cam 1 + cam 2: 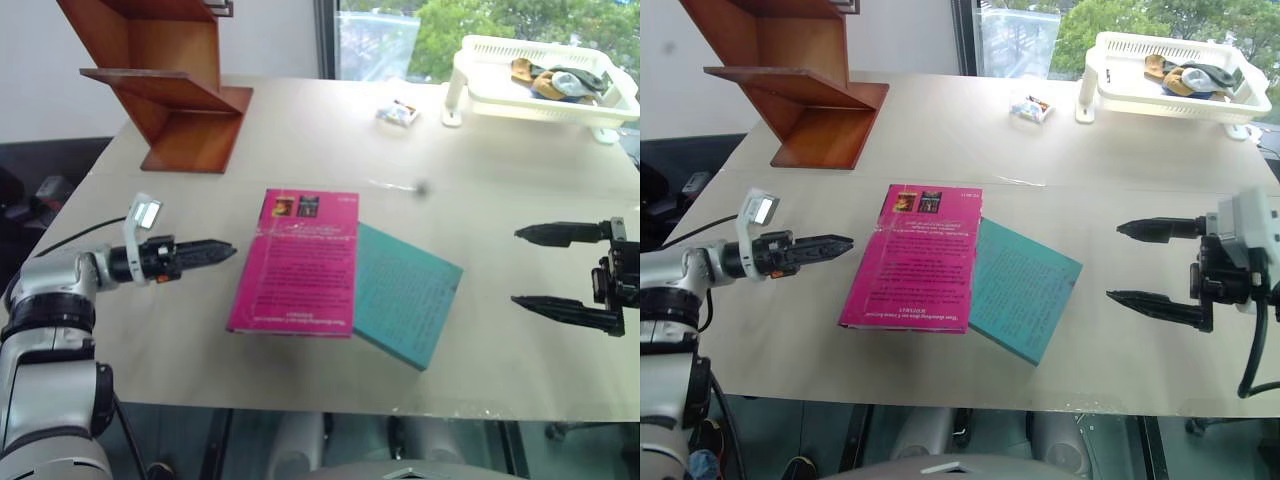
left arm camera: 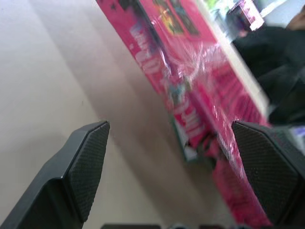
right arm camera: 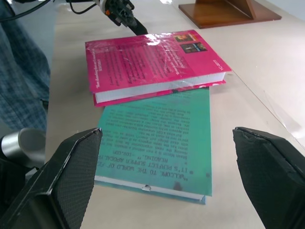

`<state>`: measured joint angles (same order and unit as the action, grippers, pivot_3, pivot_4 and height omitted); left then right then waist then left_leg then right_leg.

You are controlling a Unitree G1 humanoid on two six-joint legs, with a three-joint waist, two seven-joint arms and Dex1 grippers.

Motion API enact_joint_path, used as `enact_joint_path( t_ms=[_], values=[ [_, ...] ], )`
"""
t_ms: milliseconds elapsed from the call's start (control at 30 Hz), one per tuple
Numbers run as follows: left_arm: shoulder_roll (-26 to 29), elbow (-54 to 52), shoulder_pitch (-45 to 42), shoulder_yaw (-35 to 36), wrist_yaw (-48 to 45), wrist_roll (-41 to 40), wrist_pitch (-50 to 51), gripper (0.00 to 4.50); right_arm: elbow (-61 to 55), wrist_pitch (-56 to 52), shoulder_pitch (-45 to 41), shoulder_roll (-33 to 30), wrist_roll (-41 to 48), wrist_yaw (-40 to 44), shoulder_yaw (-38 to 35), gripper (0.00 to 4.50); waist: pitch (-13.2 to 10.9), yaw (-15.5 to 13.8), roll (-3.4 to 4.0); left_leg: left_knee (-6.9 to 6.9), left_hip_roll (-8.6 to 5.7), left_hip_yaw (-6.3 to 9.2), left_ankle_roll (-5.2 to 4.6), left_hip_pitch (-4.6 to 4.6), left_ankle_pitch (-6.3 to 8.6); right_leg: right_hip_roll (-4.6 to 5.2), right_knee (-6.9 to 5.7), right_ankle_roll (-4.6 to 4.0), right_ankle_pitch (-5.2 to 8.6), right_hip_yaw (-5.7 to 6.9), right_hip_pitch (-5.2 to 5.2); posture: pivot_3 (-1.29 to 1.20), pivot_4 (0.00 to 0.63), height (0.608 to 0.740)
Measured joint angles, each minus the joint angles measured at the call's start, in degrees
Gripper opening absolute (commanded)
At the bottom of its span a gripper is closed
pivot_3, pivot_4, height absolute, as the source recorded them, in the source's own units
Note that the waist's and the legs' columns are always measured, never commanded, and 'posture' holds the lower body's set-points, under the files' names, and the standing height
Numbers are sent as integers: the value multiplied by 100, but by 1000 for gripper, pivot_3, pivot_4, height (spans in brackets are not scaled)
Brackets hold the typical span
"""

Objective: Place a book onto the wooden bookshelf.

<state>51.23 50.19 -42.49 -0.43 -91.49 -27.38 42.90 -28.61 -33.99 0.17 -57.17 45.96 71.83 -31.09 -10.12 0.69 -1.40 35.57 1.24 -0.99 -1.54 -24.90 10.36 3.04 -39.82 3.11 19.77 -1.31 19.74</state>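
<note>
Book: the magenta-pink paperback [image 1: 296, 262] lies flat at mid-desk, cover up, its right part resting on top of a teal-green book [image 1: 405, 292] that sticks out to the right and toward the near edge.
Book's long axis: runs from the near edge of the desk [image 1: 330, 130] toward the far edge, so its long sides face the 2 arms.
Left tool: the left tool [image 1: 222, 250] hovers just beside the book's left long edge, pointing right at it, and in the left wrist view both black fingers [image 2: 86, 162] stand wide apart with nothing between them, so it is released and empty.
Right tool: the right tool [image 1: 530, 268] hangs well apart from the book on the right, over bare desk, fingers spread and empty, aimed left across the teal-green book.
Nearer arm: the left, clearly; only a short gap separates its tips from the pink cover, while the right has the whole teal-green book in between.
Key relation: the book lies to the right of the left tool, long edge presented, so I'd judge a straight push in and a pinch on that edge is the coming move.
Wooden bookshelf: the reddish-brown zigzag shelf [image 1: 165, 85] stands at the far left corner, well apart from the book, beyond the left arm.
Status: book not yet grasped, shelf step not yet done.
</note>
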Motion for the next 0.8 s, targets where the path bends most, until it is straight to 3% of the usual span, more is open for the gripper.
enact_joint_path(
  t_ms=[333, 800],
  values=[
    [-412, 191, -473, -971, -13, -827, 1306, 4443, -75, -51, 127, -27, 32, -109, -131, 4500, -2, 14, -3, 1, 2, 5, 0, 0, 0, -4, -1, 0, 0, 1, -1, 0, 150, 740],
    [-503, 457, -574, -1313, -14, -894, 1625, 4443, 68, 138, 127, 74, 457, 155, -366, 4500, -2, 8, -4, 3, 1, 6, 0, -1, 0, -3, -1, 0, 0, 2, -2, 0, 150, 740]
  ],
)
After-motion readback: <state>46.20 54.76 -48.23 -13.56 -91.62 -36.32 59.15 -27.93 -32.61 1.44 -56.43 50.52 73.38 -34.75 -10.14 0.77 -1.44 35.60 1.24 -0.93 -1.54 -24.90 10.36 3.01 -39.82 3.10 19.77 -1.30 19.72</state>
